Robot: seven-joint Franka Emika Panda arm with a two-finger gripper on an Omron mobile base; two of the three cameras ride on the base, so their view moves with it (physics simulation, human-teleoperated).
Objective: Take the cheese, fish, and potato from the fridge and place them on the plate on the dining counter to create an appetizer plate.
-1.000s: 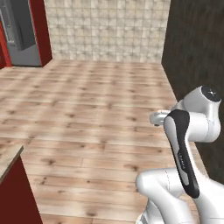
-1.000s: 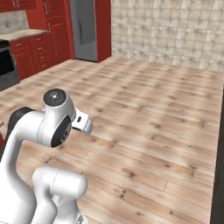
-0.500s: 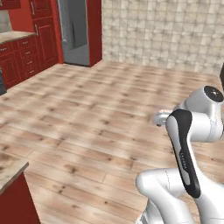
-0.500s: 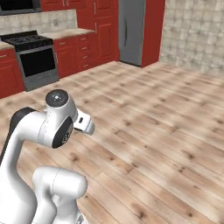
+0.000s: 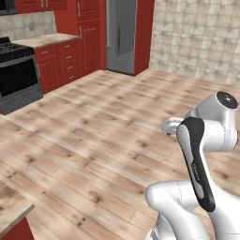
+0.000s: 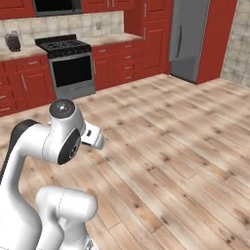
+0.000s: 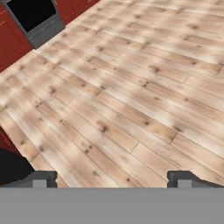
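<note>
Fridge [image 5: 122,35] stands shut at the far wall, a tall grey door with a dark vertical handle, red panelling on both sides; in the right base view the fridge [image 6: 190,39] sits at the upper right, past a run of red cabinets [image 6: 122,61]. Left of those cabinets is a black stove [image 6: 71,66] with a dark oven door, under a tiled backsplash, and a small dark appliance [image 6: 13,41] rests on the counter beside it. A corner of the marbled dining counter [image 5: 11,208] shows at the lower left of the left base view. Wood plank floor [image 5: 93,136] lies between fridge and robot. The arm is folded up over the base, well away from the fridge. In the hand view the gripper [image 7: 113,178] points down at the floor, its two tips far apart, jaws wide and holding nothing.
</note>
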